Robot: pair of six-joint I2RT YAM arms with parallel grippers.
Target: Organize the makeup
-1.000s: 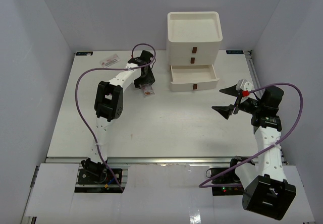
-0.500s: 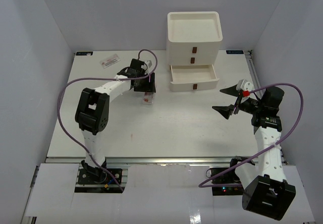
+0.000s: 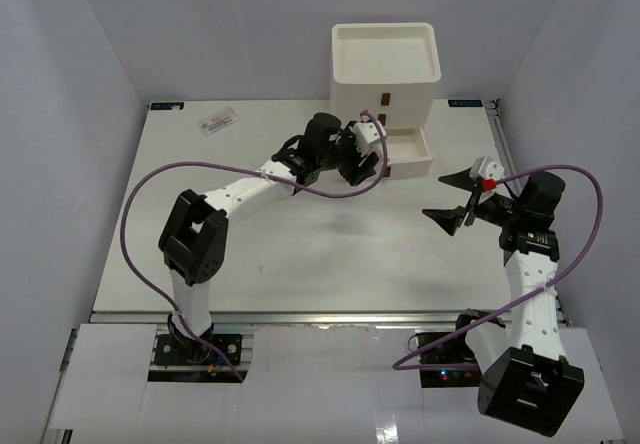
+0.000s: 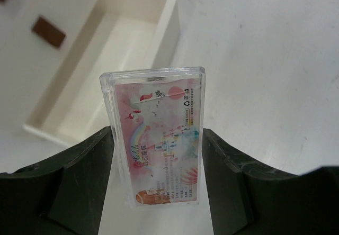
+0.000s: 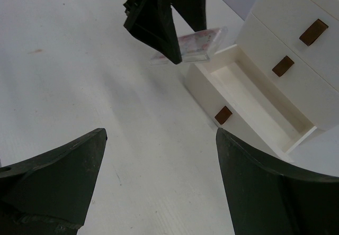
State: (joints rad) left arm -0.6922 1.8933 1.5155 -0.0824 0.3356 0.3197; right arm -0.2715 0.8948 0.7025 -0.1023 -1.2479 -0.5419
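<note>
My left gripper (image 3: 358,156) is shut on a flat clear pink packet (image 4: 155,134) and holds it in the air at the left end of the open bottom drawer (image 3: 408,154) of the white drawer box (image 3: 385,69). The packet also shows in the right wrist view (image 5: 198,43), level, just left of the drawer (image 5: 259,100). A second flat packet (image 3: 217,121) lies on the table at the back left. My right gripper (image 3: 455,196) is open and empty at the right, above the table. Sponges, tube and bottle are out of view.
The drawer box has two shut upper drawers with brown handles (image 3: 384,97) and an open tray top. The table's right edge (image 3: 505,144) runs close behind my right arm. The purple cable (image 3: 150,174) loops left of my left arm.
My left gripper has lifted the packet off the table and carried it right, from the table's back left-centre to the open drawer. My right arm has not moved.
</note>
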